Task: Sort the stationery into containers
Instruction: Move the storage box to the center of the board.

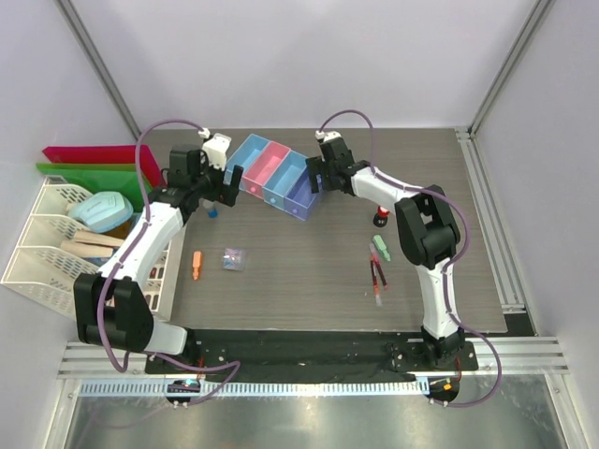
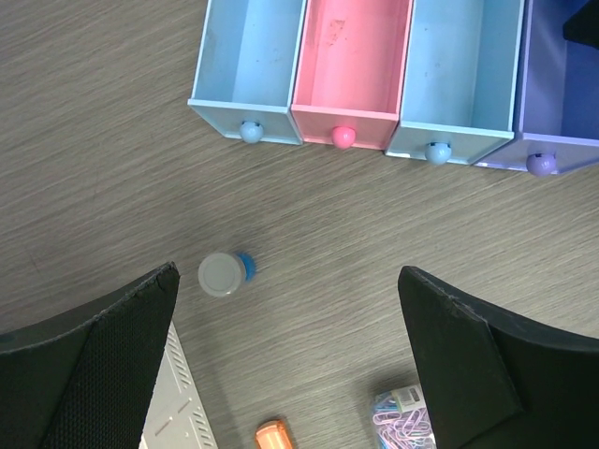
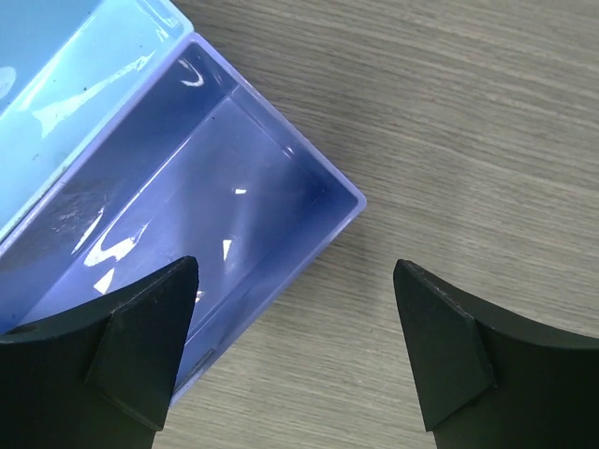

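Containers (image 2: 318, 126), four joined boxes, apparently bare inside; left gripper (image 2: 288, 276) and right gripper (image 3: 295, 271) both wide apart

Top camera: fixed high, behind arm bases, faces down and forward. Far off, takes in whole table (image 1: 309, 281), both arms, row of boxes (image 1: 276, 178).

Left wrist camera: rides on left gripper (image 2: 288, 271), faces down at a slant at tabletop, fairly near. Box fronts along top edge, bottle (image 2: 225, 273) mid-frame.

Right wrist camera: on right gripper (image 3: 295, 264), faces down, nearest of three. Corner of purple box (image 3: 187, 215) fills left half.

Shared: purple box in all three views. Bottle, marker (image 2: 273, 436), clip packet (image 2: 402, 423) in top and left wrist views.
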Robot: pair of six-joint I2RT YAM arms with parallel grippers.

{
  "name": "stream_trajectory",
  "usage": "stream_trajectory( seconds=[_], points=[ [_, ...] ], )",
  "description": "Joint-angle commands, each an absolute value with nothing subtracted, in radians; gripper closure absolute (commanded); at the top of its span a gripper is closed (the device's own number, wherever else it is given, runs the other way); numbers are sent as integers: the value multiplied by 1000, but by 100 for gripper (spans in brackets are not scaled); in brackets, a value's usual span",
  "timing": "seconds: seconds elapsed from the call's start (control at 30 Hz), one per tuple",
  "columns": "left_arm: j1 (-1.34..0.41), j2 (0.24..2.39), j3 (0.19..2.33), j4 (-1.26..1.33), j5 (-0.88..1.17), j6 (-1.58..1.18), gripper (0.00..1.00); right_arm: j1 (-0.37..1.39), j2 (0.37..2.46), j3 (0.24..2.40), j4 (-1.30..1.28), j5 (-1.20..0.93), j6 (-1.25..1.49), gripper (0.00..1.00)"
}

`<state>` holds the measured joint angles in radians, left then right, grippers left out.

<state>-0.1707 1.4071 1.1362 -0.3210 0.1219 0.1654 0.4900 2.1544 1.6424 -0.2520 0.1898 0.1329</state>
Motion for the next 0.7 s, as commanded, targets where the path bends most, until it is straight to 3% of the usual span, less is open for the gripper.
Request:
stream_trajectory(
  seconds=[0.0, 0.67],
  points=[
    [-170, 1373, 1134, -282, 109, 179, 0, 492, 2160, 1667, -235, 241, 42, 10],
    [-172, 1408, 1080, -249, 129, 155, 0, 411, 2223, 1804, -276, 383, -297, 11]
  ],
)
